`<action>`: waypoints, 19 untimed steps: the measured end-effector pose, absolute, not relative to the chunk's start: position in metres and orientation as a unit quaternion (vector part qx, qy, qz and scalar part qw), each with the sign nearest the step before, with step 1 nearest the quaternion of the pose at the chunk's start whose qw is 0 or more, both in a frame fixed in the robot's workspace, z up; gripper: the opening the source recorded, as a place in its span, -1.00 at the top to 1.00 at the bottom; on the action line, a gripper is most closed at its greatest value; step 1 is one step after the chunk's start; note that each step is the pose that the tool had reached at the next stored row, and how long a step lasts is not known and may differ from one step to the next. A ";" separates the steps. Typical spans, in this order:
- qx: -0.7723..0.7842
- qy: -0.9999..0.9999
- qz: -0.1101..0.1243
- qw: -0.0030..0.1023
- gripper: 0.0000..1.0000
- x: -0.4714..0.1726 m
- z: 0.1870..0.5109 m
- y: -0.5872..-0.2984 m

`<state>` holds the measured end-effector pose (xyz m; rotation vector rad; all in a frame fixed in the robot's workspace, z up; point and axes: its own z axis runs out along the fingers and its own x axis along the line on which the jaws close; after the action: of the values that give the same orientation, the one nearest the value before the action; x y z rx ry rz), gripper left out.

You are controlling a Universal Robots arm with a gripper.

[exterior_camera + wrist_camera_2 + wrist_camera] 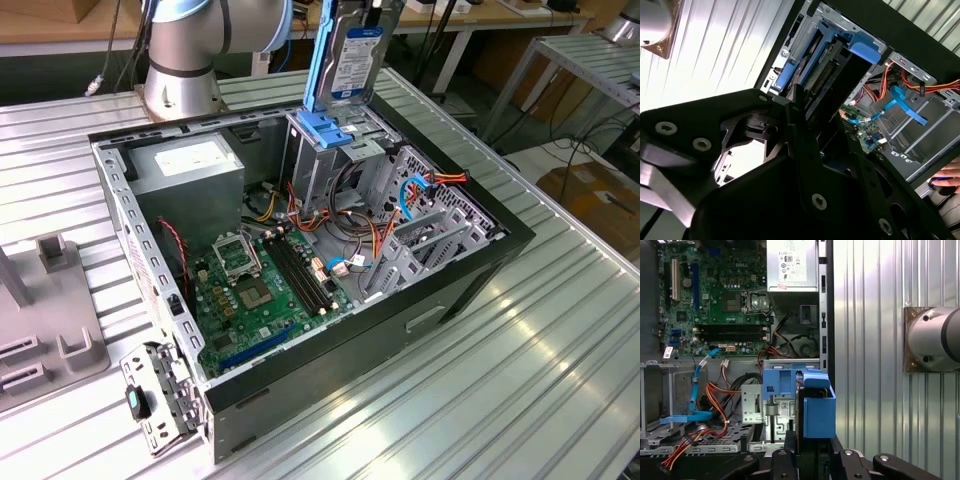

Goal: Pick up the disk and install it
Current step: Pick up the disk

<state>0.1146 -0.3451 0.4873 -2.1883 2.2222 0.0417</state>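
At the exterior view's left, a grey fixture [60,300] stands on the ribbed metal table [500,400], and a loose metal latch plate [155,400] leans at the near corner of the open computer case [480,260]. The case lies on its side. Inside it, from the exterior view's left, are the power supply [190,165] and the green motherboard [260,295], and behind them stands the base of the robot arm [185,60].

Further towards the exterior view's right is the metal drive cage [320,175], with a blue bracket [325,130] on its top. The disk [350,55] hangs upright directly over this cage, with the label face and one blue carrier rail in sight. Its lower end is just above the bracket, or perhaps touching it; I cannot tell which.

In the first wrist view the gripper [801,447] has its black fingers pressed on both faces of the disk [819,410], which is seen there edge-on, so it grips the disk firmly. At the exterior view's right, orange and red cables [445,180] lie loose beside the cage.

In my judgement the picking up is done and the disk is lined up with the cage. The installing is not yet done, because nearly the whole disk is outside the cage.
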 end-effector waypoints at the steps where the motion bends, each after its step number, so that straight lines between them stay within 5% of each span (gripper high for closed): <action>1: -0.702 0.712 0.013 0.011 0.30 0.115 0.487 -0.347; 19: -0.702 0.712 0.014 0.011 0.30 0.118 0.487 -0.381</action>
<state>0.1181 -0.3813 0.4872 -2.1886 2.2225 0.0422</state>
